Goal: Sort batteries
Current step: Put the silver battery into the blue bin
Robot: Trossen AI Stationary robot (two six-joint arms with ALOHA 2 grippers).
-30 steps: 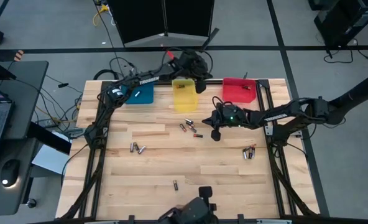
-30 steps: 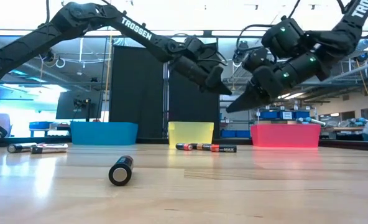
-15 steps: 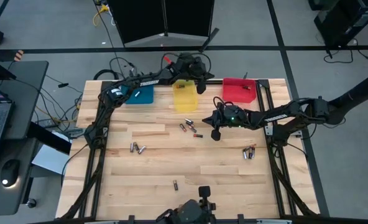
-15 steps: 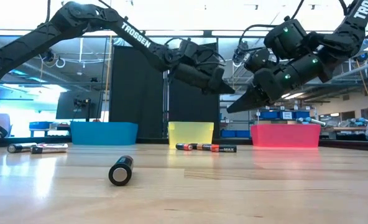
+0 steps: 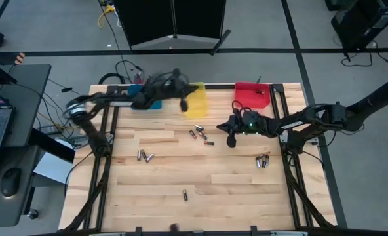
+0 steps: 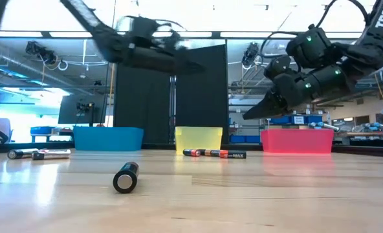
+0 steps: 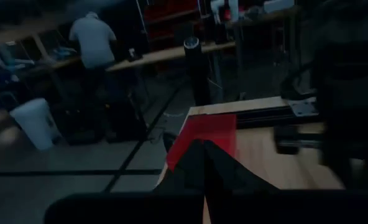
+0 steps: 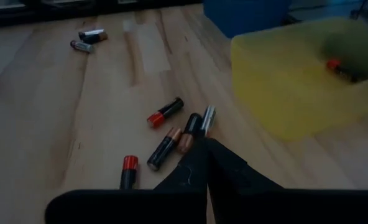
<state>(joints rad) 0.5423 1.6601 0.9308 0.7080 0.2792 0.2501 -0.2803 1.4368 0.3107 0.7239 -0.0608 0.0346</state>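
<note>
Small batteries lie on their sides on the wooden table: a cluster (image 5: 199,134) (image 8: 171,134) near the middle, three to the left, one (image 5: 185,194) (image 6: 125,177) near the front edge, a small group to the right. One more battery (image 8: 335,65) lies inside the yellow bin (image 5: 195,99). My left gripper (image 5: 184,103) (image 7: 202,163) is shut, in the air at the yellow bin's left edge, blurred. My right gripper (image 5: 229,139) (image 8: 205,158) is shut and hovers just right of the middle cluster, tips pointing left and only a little down.
Three bins stand along the far edge: blue (image 5: 148,98), yellow, red (image 5: 251,95) (image 7: 202,134). Black frame rails run along the table's left and right sides. Bare wood lies between the battery groups. A person (image 7: 94,40) stands in the room beyond the table.
My left arm has swung fast toward the table's left, its gripper going from the yellow bin's right side to its left edge, staying high and shut. My right gripper has drawn slightly toward the table's right. The batteries have not moved.
</note>
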